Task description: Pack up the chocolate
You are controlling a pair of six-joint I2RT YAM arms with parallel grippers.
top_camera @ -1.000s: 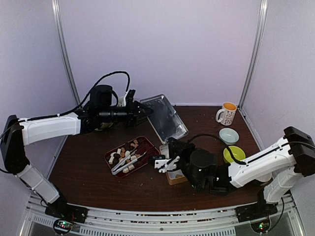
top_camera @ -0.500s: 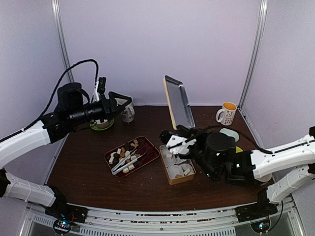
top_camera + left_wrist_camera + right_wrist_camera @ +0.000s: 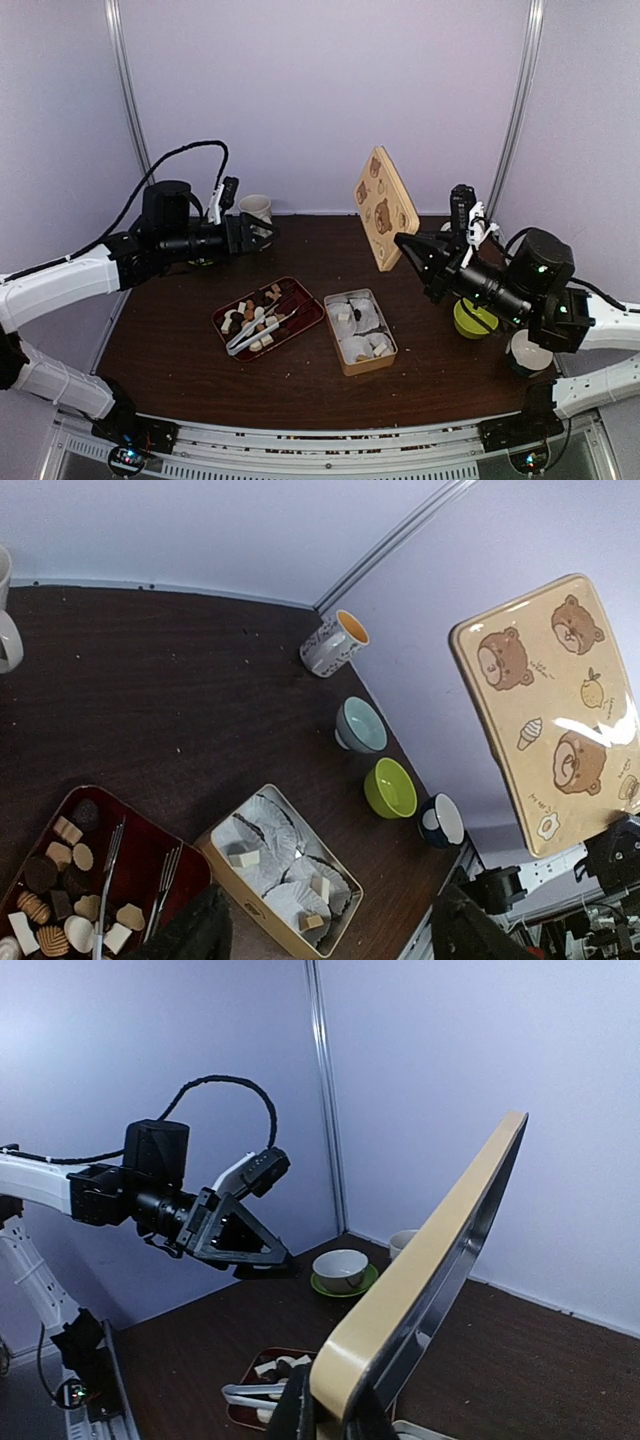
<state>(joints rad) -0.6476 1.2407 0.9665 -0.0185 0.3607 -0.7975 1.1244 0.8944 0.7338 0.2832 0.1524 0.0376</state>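
The chocolate point(image 3: 256, 309), brown and cream bite-sized pieces, lies in a red tray point(image 3: 300, 295) left of centre, with silver tongs point(image 3: 252, 333) on it. It also shows in the left wrist view point(image 3: 60, 880). A gold tin point(image 3: 345, 366) beside the tray holds white paper cups and a few cream pieces point(image 3: 245, 858). My right gripper point(image 3: 402, 241) is shut on the edge of the tin's bear-printed lid point(image 3: 385, 207) and holds it upright in the air; the grip also shows in the right wrist view point(image 3: 335, 1415). My left gripper point(image 3: 268, 232) is open and empty, high over the table's back left.
A white cup point(image 3: 258, 207) stands at the back left, and another cup on a green saucer point(image 3: 340, 1270). Along the right side stand a mug point(image 3: 330, 645), a pale blue bowl point(image 3: 360, 725), a green bowl point(image 3: 470, 318) and a dark blue bowl point(image 3: 525, 352).
My right arm has swung back to the right and upward with the lid, turning its printed face toward the camera. My left gripper let go of the lid and drew back left.
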